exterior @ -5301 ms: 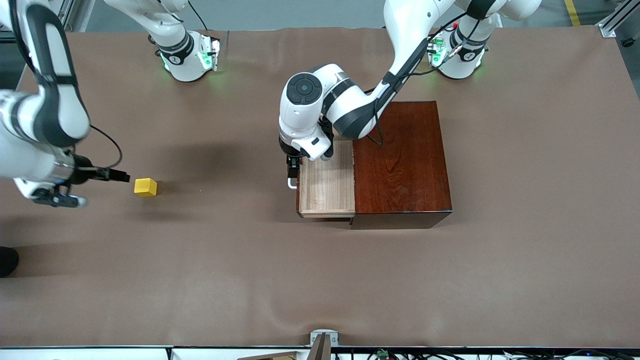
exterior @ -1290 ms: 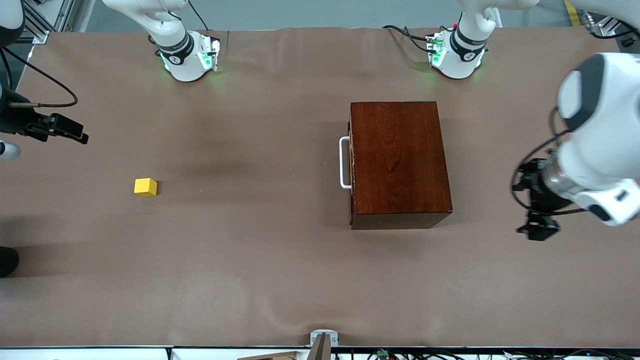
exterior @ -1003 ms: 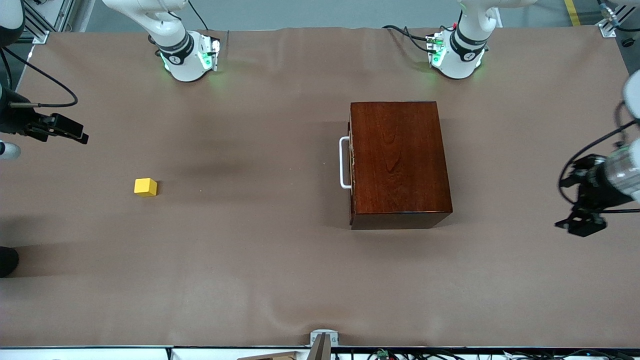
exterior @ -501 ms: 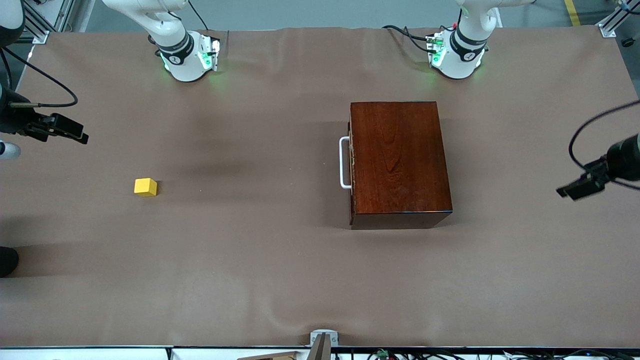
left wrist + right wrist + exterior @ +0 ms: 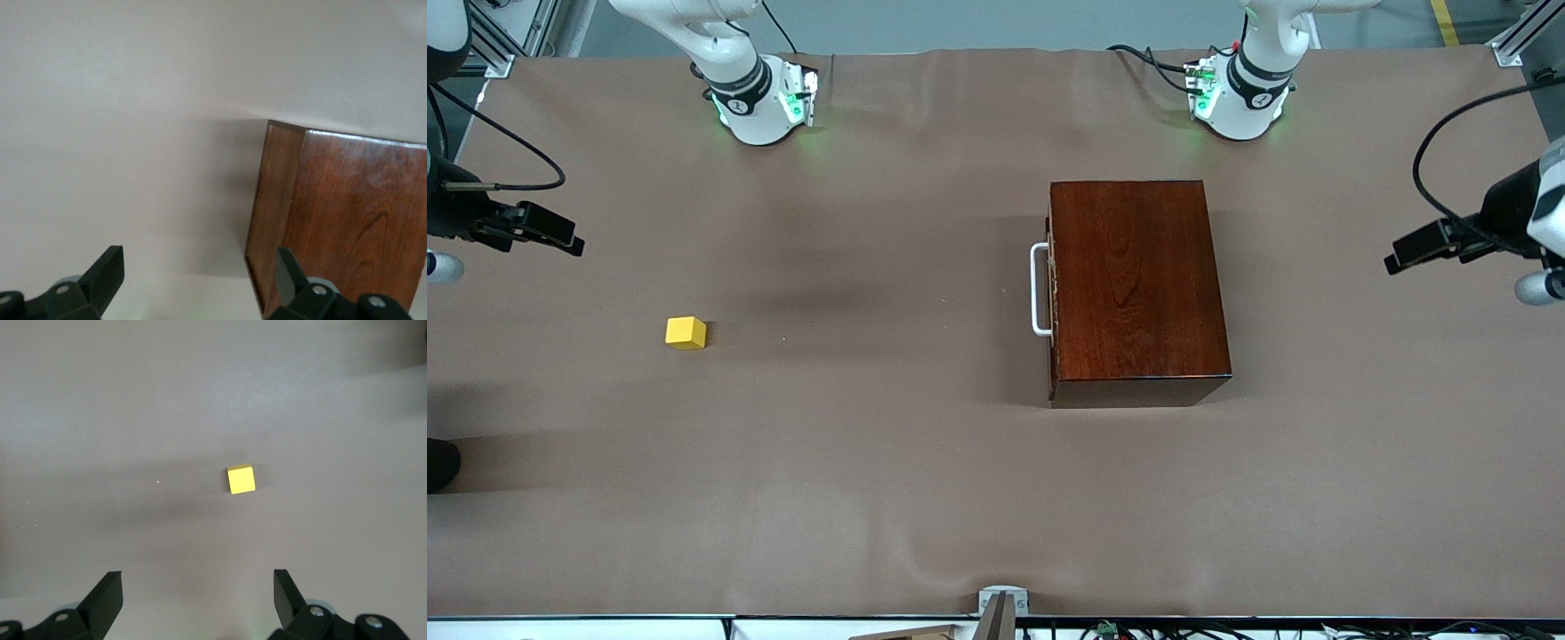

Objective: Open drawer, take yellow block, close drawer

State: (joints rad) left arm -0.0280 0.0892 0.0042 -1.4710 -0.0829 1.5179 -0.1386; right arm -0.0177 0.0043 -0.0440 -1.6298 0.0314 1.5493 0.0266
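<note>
Your drawer (image 5: 1050, 293) sits pushed fully into the dark reddish-brown wooden box (image 5: 1136, 289), with only its white bar handle (image 5: 1037, 289) standing out from the box's face that looks toward the right arm's end of the worktop (image 5: 925, 498). The box stands toward the left arm's end, and you can see one of its corners and its glossy top in the left wrist view (image 5: 347, 220).

The yellow block (image 5: 686, 332) lies out on the bare worktop, well apart from the box, toward the right arm's end and a little nearer the front camera than the handle's middle. Nothing touches it. The right wrist view shows it alone on the brown cloth (image 5: 240, 479).

Your right gripper (image 5: 199, 600) hangs over the worktop's edge at the right arm's end, jaws wide apart and holding nothing. Your left gripper (image 5: 200, 279) hangs over the left arm's end of the worktop, beside the box, jaws likewise spread apart and bare.
</note>
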